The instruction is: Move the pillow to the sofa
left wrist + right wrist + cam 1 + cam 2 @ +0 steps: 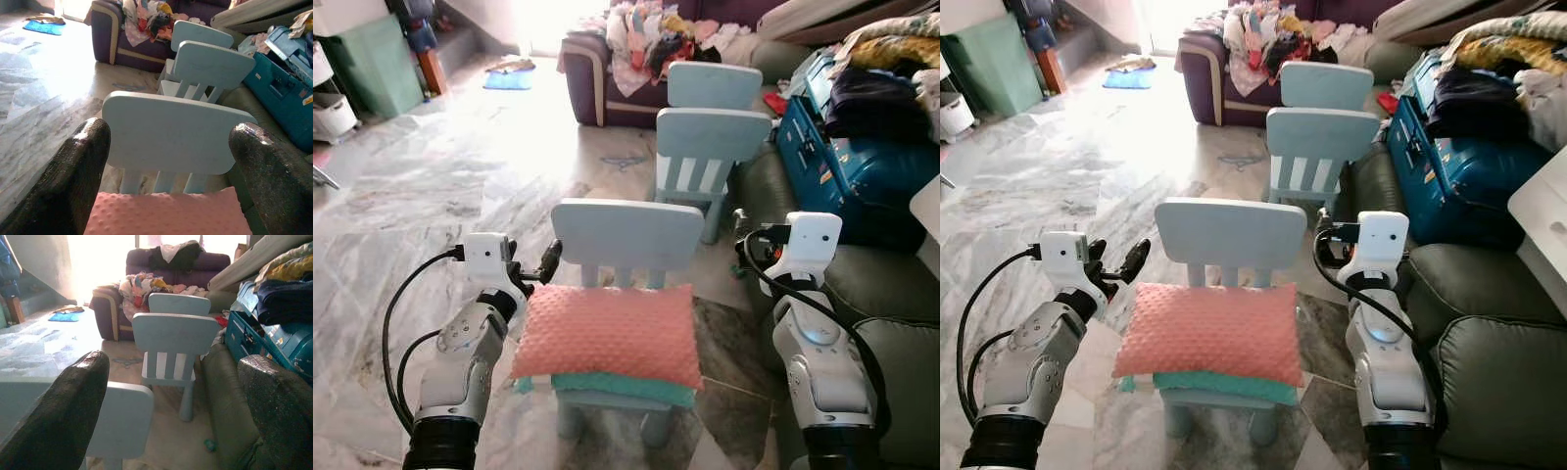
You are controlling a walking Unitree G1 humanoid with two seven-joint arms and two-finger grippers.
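Note:
A pink dotted pillow [607, 333] lies on a teal cushion [622, 385] on the seat of a small pale blue chair [626, 233] right in front of me. My left gripper [533, 266] is raised at the pillow's far left corner, open and holding nothing. In the left wrist view its fingers [73, 181] frame the chair back and the pillow's far edge. My right gripper [747, 245] hovers to the right of the chair back, open and empty, between the chair and the grey-green sofa [891, 323].
Two more pale blue chairs [710, 137] stand behind the first. A blue suitcase [842, 157] with clothes on it rests on the grey-green sofa's far end. A purple sofa [597, 83] piled with laundry is at the back. Marble floor [431, 196] opens to the left.

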